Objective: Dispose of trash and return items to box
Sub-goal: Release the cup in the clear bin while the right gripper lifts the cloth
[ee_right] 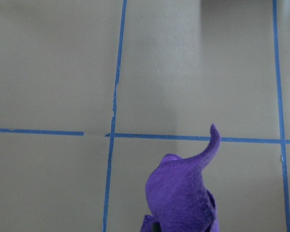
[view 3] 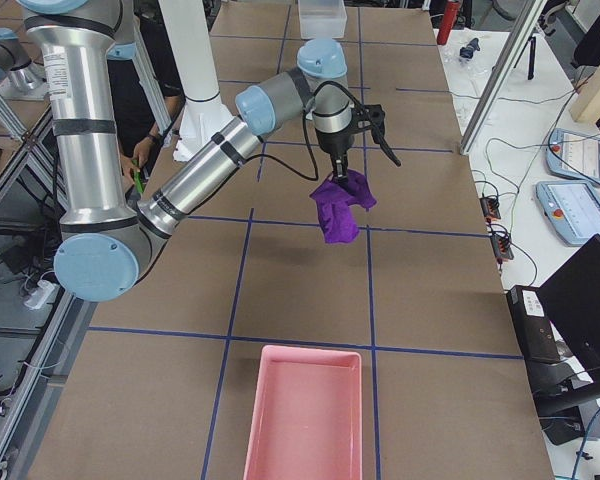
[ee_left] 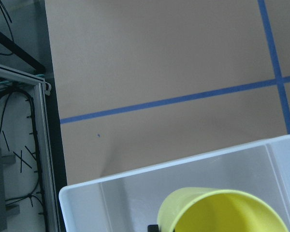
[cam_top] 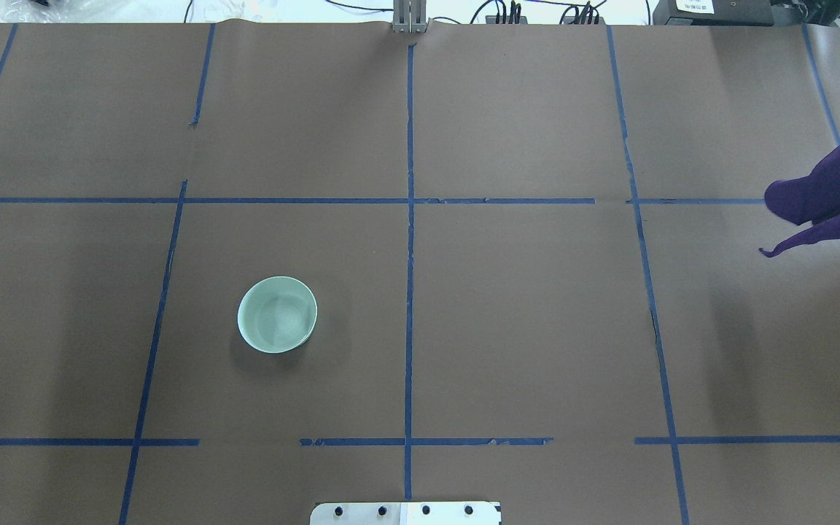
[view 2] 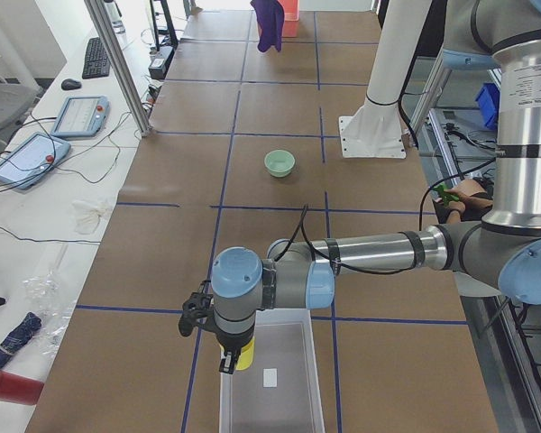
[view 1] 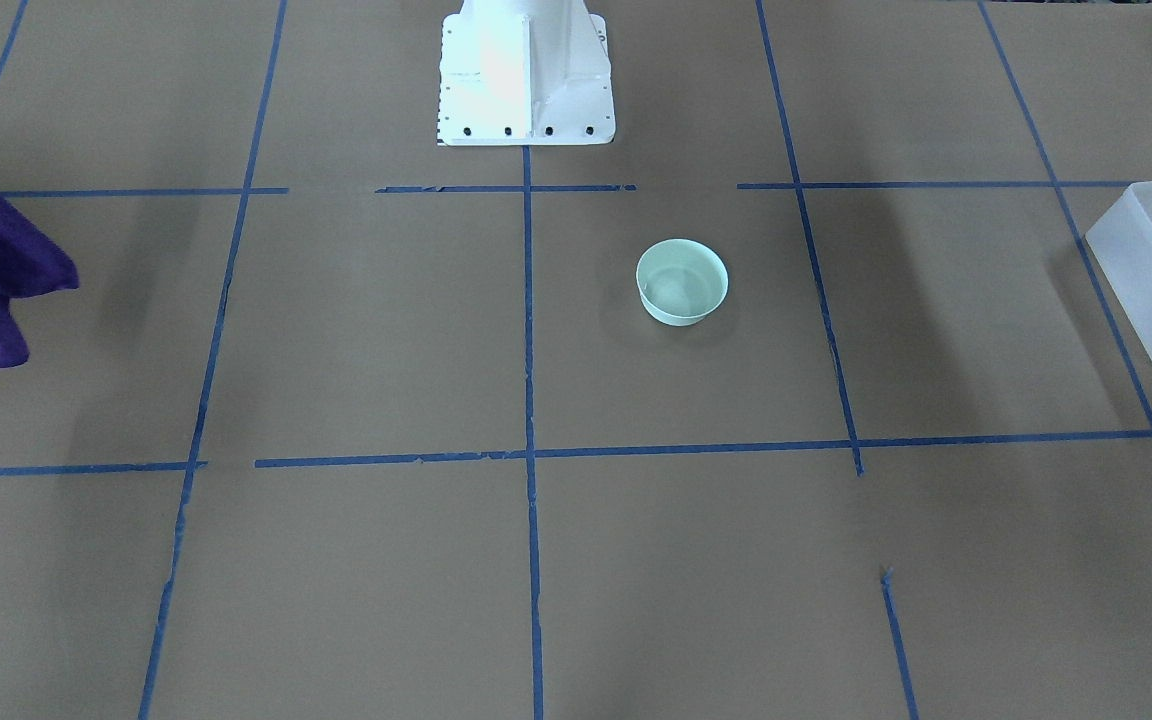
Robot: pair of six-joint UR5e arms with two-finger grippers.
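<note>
The yellow cup (ee_left: pixel 222 212) hangs just above the frosted white box (ee_left: pixel 135 174), near its corner; it also shows in the exterior left view (view 2: pixel 244 358). My left gripper (view 2: pixel 230 356) is shut on the cup over the box (view 2: pixel 270 397). The box's corner shows at the right edge of the front view (view 1: pixel 1151 270). My right gripper (view 3: pixel 337 172) is shut on a purple cloth (view 3: pixel 338 205) and holds it hanging above the table. The cloth also shows in the right wrist view (ee_right: pixel 183 193) and the overhead view (cam_top: pixel 835 189).
A pale green bowl (cam_top: pixel 277 314) stands upright and empty on the brown paper, left of the middle tape line. A pink tray (view 3: pixel 305 410) lies at the table's end on my right. The white post's foot (view 1: pixel 526 75) is at the table's edge.
</note>
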